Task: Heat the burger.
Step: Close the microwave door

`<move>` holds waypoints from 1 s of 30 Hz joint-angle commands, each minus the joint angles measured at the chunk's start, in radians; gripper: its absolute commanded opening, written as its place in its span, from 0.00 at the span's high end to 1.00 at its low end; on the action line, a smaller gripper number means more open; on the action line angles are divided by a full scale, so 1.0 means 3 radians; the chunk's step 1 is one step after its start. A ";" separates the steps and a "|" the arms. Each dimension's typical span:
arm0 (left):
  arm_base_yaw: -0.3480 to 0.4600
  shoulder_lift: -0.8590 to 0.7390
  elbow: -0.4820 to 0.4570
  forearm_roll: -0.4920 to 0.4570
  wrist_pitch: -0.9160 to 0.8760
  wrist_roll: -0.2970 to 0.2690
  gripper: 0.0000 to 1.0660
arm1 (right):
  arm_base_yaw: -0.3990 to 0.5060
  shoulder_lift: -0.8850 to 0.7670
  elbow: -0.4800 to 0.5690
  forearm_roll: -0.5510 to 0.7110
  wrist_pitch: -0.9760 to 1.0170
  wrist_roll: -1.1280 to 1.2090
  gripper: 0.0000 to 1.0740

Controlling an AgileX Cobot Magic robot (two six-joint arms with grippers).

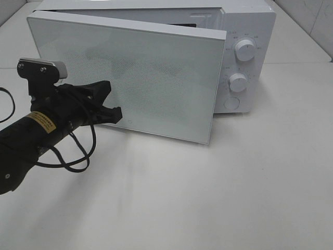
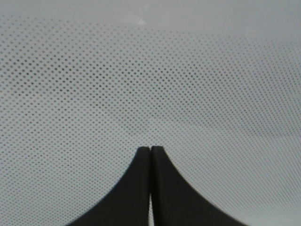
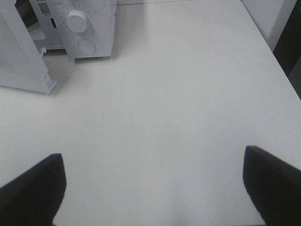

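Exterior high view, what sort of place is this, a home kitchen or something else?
Likely a robot test bench, not a real kitchen: a white microwave, its door ajar, stands on a plain white table, and the left gripper is at that door.

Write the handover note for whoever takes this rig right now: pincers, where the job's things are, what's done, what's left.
Left pincer: shut, holding nothing, tips at the outer face of the microwave door, seemingly pressing on it.
Right pincer: open, empty, above the table to the right of the microwave.
Burger: in no view. The door hides the cavity, so it is probably inside, but that is unconfirmed.
Done: likely the loading.
Left: the door stands ajar. Push it shut, then set the upper knob and lower knob.
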State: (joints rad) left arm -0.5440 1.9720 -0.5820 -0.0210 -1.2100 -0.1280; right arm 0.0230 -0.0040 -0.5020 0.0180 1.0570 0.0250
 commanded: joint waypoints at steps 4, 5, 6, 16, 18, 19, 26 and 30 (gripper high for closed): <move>-0.0100 0.0057 -0.0190 -0.0463 0.0087 0.0013 1.00 | 0.0000 -0.0070 0.0007 -0.0010 -0.0007 0.0017 0.07; -0.0100 0.0077 -0.0257 -0.0480 0.0117 0.0013 1.00 | 0.0000 -0.0070 0.0007 -0.0010 -0.0007 0.0017 0.07; -0.0100 0.0077 -0.0257 -0.0480 0.0117 0.0013 1.00 | 0.0000 -0.0070 0.0007 -0.0010 -0.0007 0.0017 0.07; -0.0117 0.0190 -0.0637 -0.0567 0.0277 0.0013 1.00 | 0.0000 -0.0067 0.0007 -0.0010 -0.0007 0.0017 0.07; -0.0150 0.0223 -0.0770 -0.0617 0.0410 0.0100 1.00 | 0.0000 -0.0067 0.0007 0.0000 -0.0007 0.0017 0.07; -0.0150 0.0223 -0.0770 -0.0617 0.0410 0.0100 1.00 | 0.0000 -0.0067 0.0007 0.0000 -0.0007 0.0017 0.07; -0.0253 0.0330 -0.1127 -0.0787 0.0657 0.0377 1.00 | 0.0000 -0.0067 0.0007 0.0003 -0.0007 0.0017 0.07; -0.0253 0.0373 -0.1297 -0.0913 0.0770 0.0390 1.00 | 0.0000 -0.0067 0.0007 0.0003 -0.0007 0.0017 0.07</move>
State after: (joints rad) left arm -0.6420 2.0800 -0.9220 -0.1850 -0.9570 -0.0130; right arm 0.0230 -0.0040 -0.5020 0.0190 1.0570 0.0250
